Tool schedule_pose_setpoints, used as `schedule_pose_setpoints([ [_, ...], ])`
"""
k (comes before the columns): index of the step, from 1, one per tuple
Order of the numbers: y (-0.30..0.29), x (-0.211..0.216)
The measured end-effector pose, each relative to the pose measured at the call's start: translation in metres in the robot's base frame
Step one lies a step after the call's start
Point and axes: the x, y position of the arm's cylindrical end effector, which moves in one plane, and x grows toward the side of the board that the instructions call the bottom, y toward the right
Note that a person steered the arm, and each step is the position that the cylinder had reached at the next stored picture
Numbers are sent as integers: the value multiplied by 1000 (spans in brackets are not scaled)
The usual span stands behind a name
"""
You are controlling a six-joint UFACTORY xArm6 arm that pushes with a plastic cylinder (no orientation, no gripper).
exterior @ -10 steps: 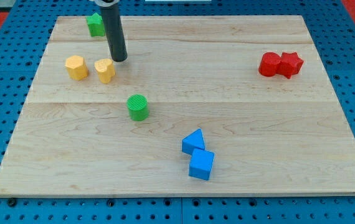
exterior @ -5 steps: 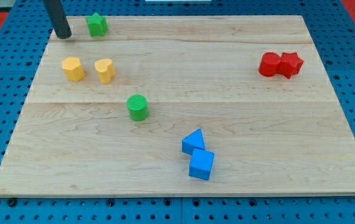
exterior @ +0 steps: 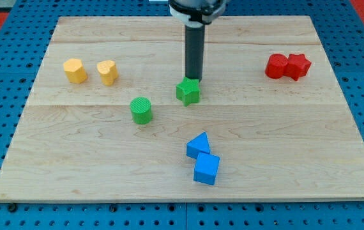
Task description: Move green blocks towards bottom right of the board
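Camera view: my tip [exterior: 193, 78] touches the green star block [exterior: 188, 91] from its top side, mid-desk [exterior: 335, 147]; no hand exists to open. Pushing is underway. Next: drive toward the bottom right corner, then fetch the green cylinder [exterior: 141, 110]. Earlier, the star sat near the top left corner.

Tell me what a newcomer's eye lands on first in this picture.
The dark rod coming down from the view's top, my tip right behind the green star block near the board's middle. Next, the green cylinder just to the view's left of it, and the two blue blocks touching each other toward the view's bottom.
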Motion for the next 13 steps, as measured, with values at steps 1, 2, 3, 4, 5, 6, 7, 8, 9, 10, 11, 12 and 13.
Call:
schedule_pose_setpoints([
  [1,-45,3],
  [2,1,35],
  [3,76,77],
  [4,35,36],
  [5,-46,41],
  [6,-93,79],
  [7,-118,72],
  [8,-151,70],
  [9,-183,69],
  [10,-214,64],
  [11,-212,66],
  [12,-196,100],
  [13,-221,100],
])
